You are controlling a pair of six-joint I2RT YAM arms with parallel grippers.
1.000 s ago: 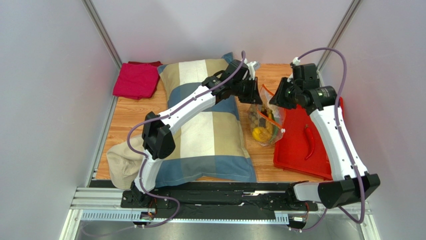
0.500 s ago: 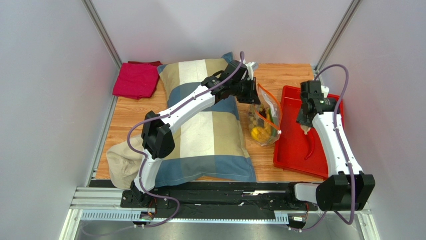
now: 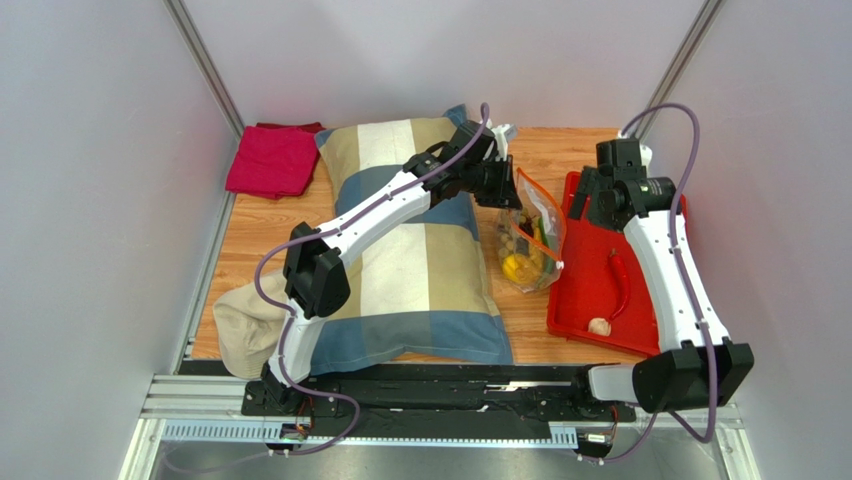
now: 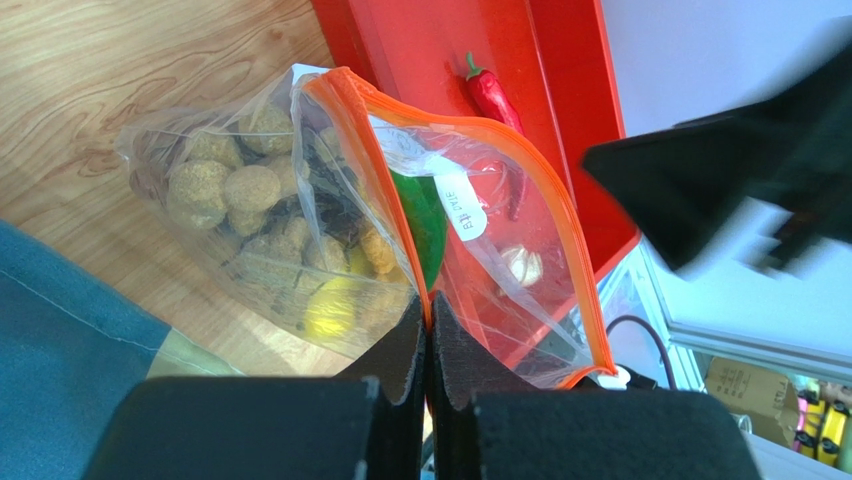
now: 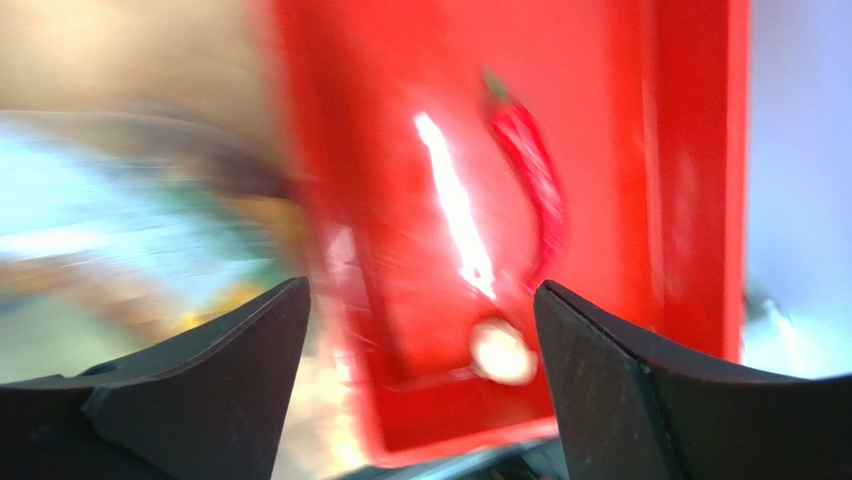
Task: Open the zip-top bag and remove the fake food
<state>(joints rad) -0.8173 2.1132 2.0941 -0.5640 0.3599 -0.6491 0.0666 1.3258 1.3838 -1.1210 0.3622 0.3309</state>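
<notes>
The zip-top bag (image 3: 532, 245) lies open on the wooden table between the pillow and the red tray (image 3: 582, 290). My left gripper (image 4: 428, 312) is shut on its orange zip strip (image 4: 372, 160), holding one lip up. Fake food fills the bag: brown balls (image 4: 250, 187), a yellow lemon (image 4: 330, 310) and a green vegetable (image 4: 427, 215). My right gripper (image 5: 420, 330) hangs open and empty over the tray's far end, seen from above at the right gripper (image 3: 588, 207). A beige bit (image 3: 599, 326) and a red chili (image 3: 622, 280) lie in the tray.
A large striped pillow (image 3: 420, 250) covers the table's left-middle, under the left arm. A red cloth (image 3: 272, 160) sits at the far left corner and a beige cloth (image 3: 240, 320) at the near left. White walls close in on both sides.
My right gripper left the bag's mouth, swung over the red tray and opened. The beige bit dropped and now lies at the tray's near end. The left arm has held still.
</notes>
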